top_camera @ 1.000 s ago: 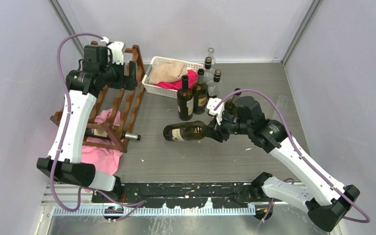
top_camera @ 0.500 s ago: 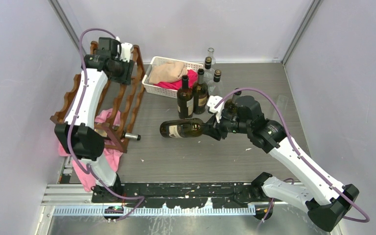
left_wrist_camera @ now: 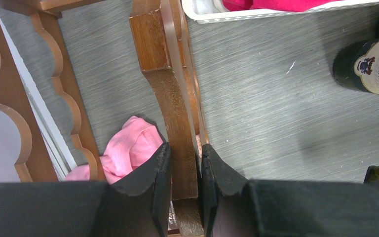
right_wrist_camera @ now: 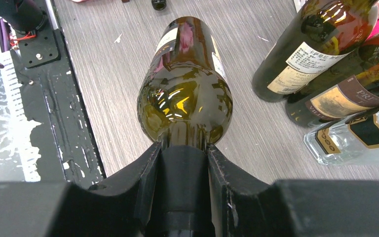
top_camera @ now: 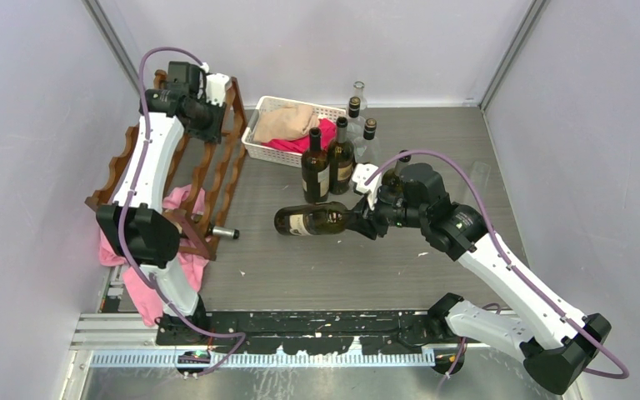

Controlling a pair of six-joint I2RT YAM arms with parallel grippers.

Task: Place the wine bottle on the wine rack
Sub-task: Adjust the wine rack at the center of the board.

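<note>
Now the right tool [right_wrist_camera: 183, 148] pinches the neck of the dark green wine bottle [right_wrist_camera: 185, 94]. The wine bottle points sideways over the middle of the grey tabletop [top_camera: 342, 267], just beside the standing bottles [top_camera: 315, 171] and well apart from the wine rack [top_camera: 217, 171]. I cannot tell if it touches the tabletop. The left tool [left_wrist_camera: 182, 148] squeezes a brown wooden rail of the wine rack. A pink cloth [left_wrist_camera: 128, 148] lies under the rack. A white basket [top_camera: 254, 148] sits near the rack.
</note>
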